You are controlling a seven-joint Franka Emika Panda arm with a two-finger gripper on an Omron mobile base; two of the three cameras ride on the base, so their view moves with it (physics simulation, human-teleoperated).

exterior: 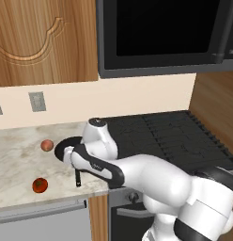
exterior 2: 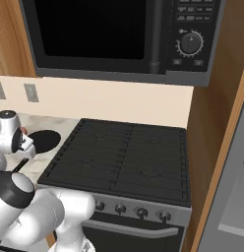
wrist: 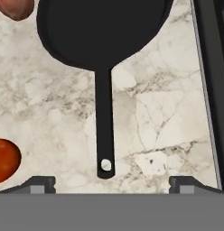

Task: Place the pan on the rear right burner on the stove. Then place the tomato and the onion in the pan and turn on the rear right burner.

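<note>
Gripper spread wide above the pan handle, holding nothing.

The gripper (wrist: 112, 182) hangs over the handle of the pan (wrist: 102, 31), fingers apart on both sides, not touching it. The pan lies on the counter (exterior: 15, 155) near its right edge, beside the stove (exterior 2: 124, 152). The onion (exterior: 47, 145) sits just left of the pan; the tomato (exterior: 40, 185) is near the counter's front edge.

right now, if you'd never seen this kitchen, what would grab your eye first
The white arm bends low over the marble counter, its open pincer poised above the handle of the black pan, which lies left of the stove. On the pale stone near the pan sit two small balls: the peach-pink onion behind and the red tomato by the front edge. Above the cooktop hangs a big black microwave.
</note>
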